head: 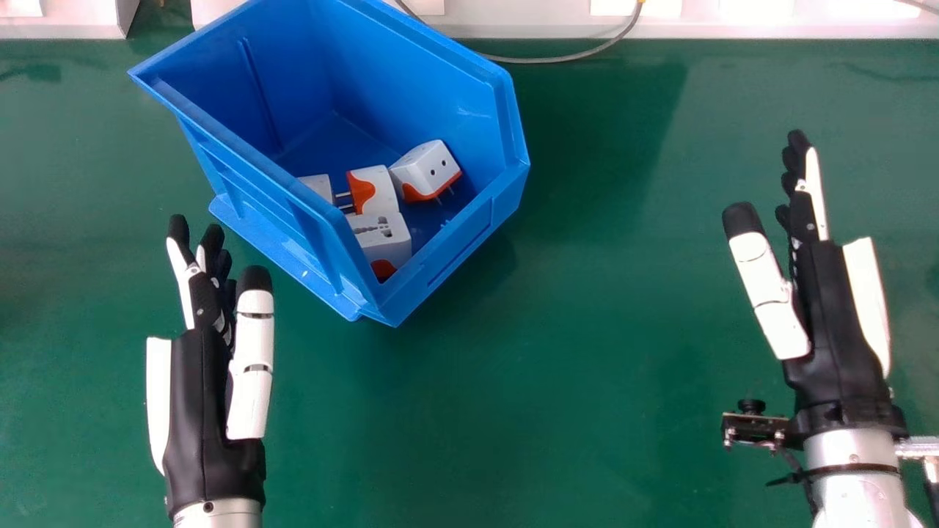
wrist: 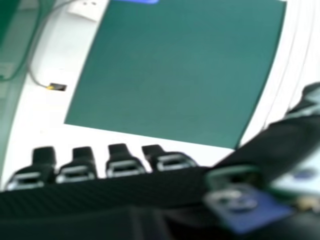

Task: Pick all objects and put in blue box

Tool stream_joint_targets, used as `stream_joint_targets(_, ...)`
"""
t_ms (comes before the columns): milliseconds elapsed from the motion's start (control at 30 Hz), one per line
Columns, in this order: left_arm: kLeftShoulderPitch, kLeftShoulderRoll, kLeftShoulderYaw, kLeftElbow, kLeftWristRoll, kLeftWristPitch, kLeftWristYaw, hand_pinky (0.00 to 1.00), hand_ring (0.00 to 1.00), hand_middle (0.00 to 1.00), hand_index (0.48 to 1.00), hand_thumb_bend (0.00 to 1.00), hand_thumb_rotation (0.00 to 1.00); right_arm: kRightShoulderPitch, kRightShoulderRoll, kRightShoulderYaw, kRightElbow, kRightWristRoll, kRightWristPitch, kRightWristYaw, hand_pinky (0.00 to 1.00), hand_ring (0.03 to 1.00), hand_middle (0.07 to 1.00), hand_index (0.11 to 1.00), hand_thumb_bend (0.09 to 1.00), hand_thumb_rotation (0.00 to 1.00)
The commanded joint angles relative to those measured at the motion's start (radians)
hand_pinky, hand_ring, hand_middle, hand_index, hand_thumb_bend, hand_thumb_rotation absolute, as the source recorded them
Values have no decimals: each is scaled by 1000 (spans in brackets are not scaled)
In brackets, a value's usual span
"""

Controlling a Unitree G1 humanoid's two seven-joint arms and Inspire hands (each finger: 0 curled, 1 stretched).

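- Green surface covers our desk (head: 601, 323), and a thin cable (head: 587, 56) lies near its far edge.
- We see four white-and-orange plug adapters (head: 375, 189) grouped low inside the blue box (head: 458, 246), so we judge the picking done or nearly so.
- Our left hand (head: 199, 367) is released, fingers extended, near the box's left side; a careless inward swing could strike that wall, shoving or tipping the box.
- Our right hand (head: 836, 308) is also open and holds nothing, well apart on the right.
- If we push the box backward, it could drag the cable.
- Reaching in again risks snagging the adapters' prongs and pulling one out; we think withdrawing both hands clear is safer.
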Motion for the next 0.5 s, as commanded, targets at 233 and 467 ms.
stream_joint_targets(233, 41, -44, -28, -61, 64, -18, 60, 1000, 1000, 990, 983, 295, 873, -71, -47, -16, -2, 42, -18, 78, 891, 987, 999, 975, 341, 1000)
stream_joint_targets(467, 18, 7, -19, -74, 72, 6, 48, 1000, 1000, 990, 984, 362, 875, -113, -51, -21, 92, 37, -55, 54, 915, 992, 1000, 977, 336, 1000)
